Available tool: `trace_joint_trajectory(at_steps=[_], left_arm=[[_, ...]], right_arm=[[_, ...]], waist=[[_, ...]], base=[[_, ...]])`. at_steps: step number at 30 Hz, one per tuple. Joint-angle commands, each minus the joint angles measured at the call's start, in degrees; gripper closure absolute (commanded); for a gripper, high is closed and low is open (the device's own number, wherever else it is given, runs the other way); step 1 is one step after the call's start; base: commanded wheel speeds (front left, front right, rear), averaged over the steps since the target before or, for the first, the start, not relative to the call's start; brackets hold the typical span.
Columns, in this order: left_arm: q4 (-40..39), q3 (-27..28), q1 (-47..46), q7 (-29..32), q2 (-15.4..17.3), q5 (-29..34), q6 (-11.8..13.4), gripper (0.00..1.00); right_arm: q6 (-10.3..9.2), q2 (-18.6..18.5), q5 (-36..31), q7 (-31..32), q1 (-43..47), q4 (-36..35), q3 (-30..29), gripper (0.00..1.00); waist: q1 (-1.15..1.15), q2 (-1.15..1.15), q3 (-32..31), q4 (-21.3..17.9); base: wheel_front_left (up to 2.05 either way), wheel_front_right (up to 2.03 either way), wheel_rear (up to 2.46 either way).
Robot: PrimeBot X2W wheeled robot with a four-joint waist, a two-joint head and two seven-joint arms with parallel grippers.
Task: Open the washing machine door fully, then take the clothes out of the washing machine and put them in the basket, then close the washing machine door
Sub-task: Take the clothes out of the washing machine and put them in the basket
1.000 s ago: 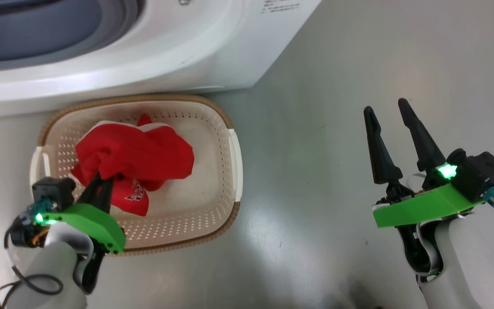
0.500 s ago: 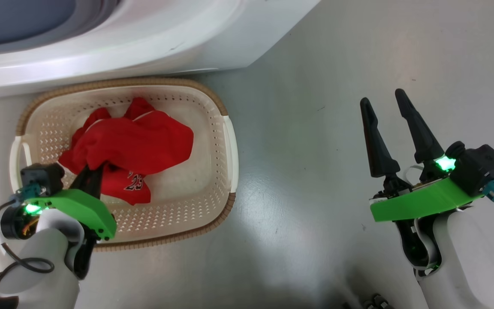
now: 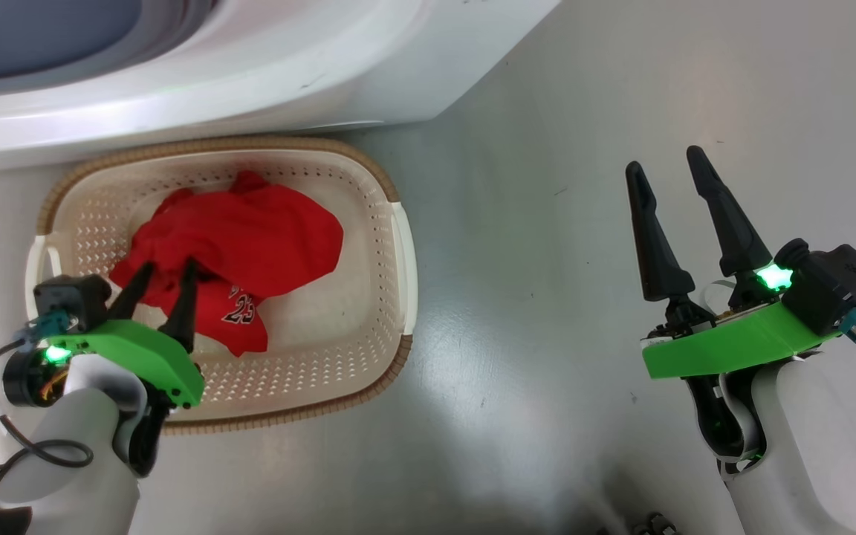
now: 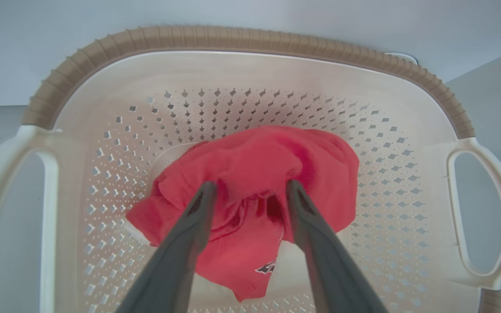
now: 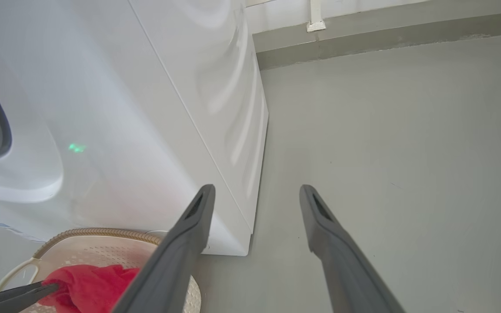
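Note:
The red clothes [image 3: 250, 238] lie bunched in the cream basket [image 3: 376, 312], and a white 23 shows on the lower fold. My left gripper [image 3: 166, 264] is open at the pile's near-left edge. In the left wrist view its fingers [image 4: 198, 208] straddle a fold of the clothes [image 4: 255, 156] inside the basket [image 4: 233, 38]. My right gripper [image 3: 666, 162] hangs open over bare floor to the right, holding nothing. The white washing machine [image 3: 264, 67] stands just behind the basket, and its grey gasket shows at the top left. The washing machine door is out of view.
In the right wrist view my right gripper [image 5: 255, 189] points past the washing machine's right corner [image 5: 233, 143] towards a grey floor [image 5: 385, 130] and a wall base behind. The basket [image 5: 98, 233] and clothes [image 5: 89, 282] sit at the lower left.
My left gripper has opened and let go of the red clothes, which now rest spread in the basket. The head camera shifted a little. The right arm has barely moved.

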Motion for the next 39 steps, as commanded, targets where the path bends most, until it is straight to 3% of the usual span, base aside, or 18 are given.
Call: trace_joint_trajectory(at_steps=[1, 5, 23, 39], left_arm=[[-1.02, 1.22, 0.89, -0.46, 2.09, -0.34, -0.33, 0.15], [-1.81, 1.55, 1.37, -0.46, 1.97, -0.52, -0.33, 0.00], [-7.61, 5.64, 6.66, -0.46, 1.05, 1.09, -0.33, 0.00], [-16.42, 12.65, 14.05, -0.46, -0.36, 7.47, -0.33, 0.00]], right_arm=[[0.28, 0.08, 0.85, -0.37, 0.81, -1.15, 0.99, 0.00], [0.28, 0.08, 0.69, -0.37, 0.96, -0.84, 0.85, 0.00], [0.28, 0.08, 0.03, -0.37, 2.57, 1.29, 0.35, 0.00], [0.28, 0.08, -1.11, -0.37, 7.19, 3.57, -0.26, 0.00]], waist=[[0.00, 0.00, -0.36, 0.21], [0.00, 0.00, -1.41, 0.58], [0.00, 0.00, -9.69, 2.24], [0.00, 0.00, -20.52, 4.18]], base=[[0.00, 0.00, 0.00], [0.00, 0.00, 0.00], [0.00, 0.00, 0.00], [0.00, 0.00, 0.00]])
